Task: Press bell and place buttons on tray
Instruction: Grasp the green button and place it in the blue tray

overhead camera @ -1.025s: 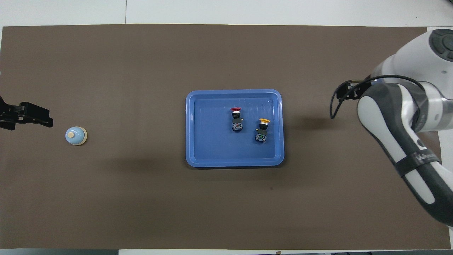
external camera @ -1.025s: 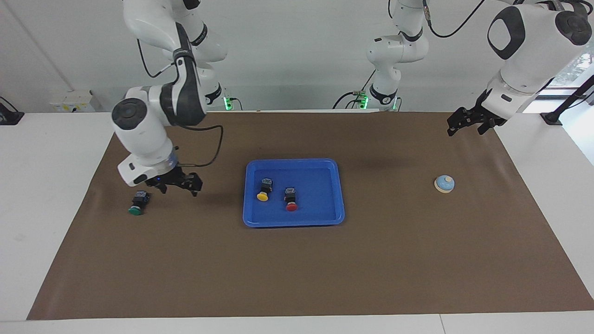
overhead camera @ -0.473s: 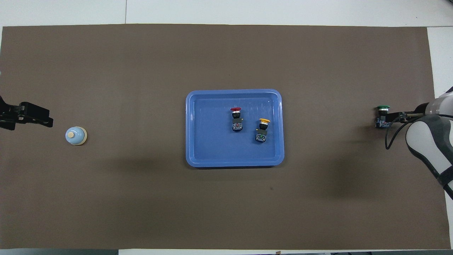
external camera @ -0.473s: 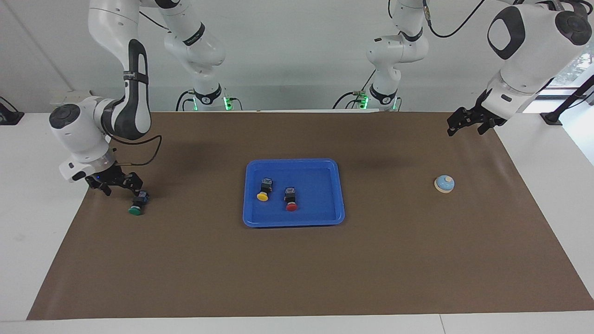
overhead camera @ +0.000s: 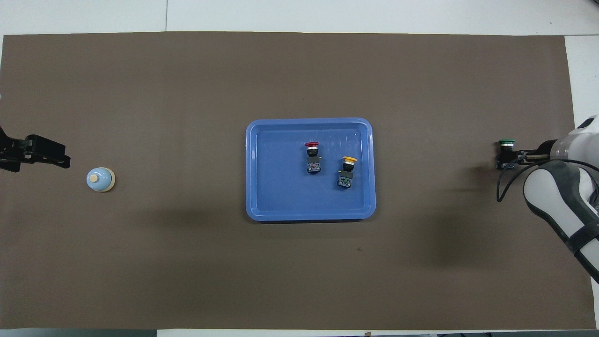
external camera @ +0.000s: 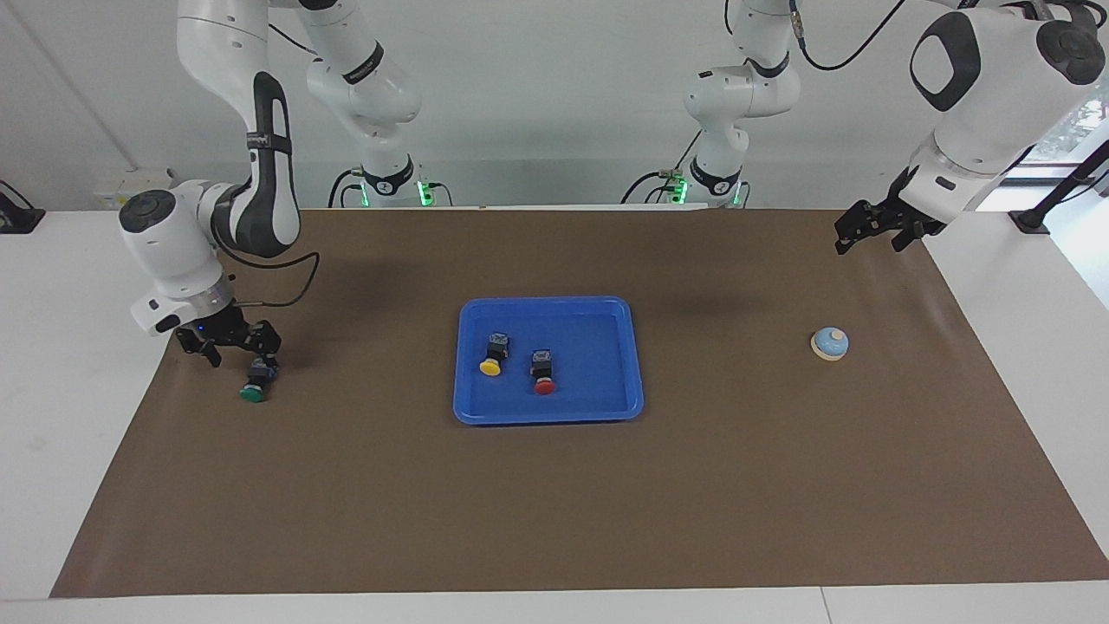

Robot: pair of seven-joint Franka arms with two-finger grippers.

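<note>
The green button point(external camera: 254, 382) is left on the brown mat point(external camera: 554, 485) at the right arm's end of the table point(external camera: 52, 433), well apart from the blue tray point(external camera: 637, 364) in the middle, where the yellow button point(external camera: 493, 355) and the red button point(external camera: 542, 373) are already set. The right gripper point(external camera: 232, 345) is poised low at the body end of the green button, at about eleven o'clock from it in the facing view, its fingers spread wide with nothing held. The step in hand is judged to be the pickup of this last button. It would be done best by centring the fingers across the black blocky body, not the round cap, lowering fully before closing, and lifting straight up before carrying toward the tray. The green button lies on its side, its long axis running roughly twelve to six o'clock in the overhead view, with the cap pointing to twelve, away from the robots. The bell point(external camera: 830, 343) stands upright at the left arm's end, and the left gripper point(external camera: 875, 227) waits over the mat's edge near it, fingers wide and empty.
</note>
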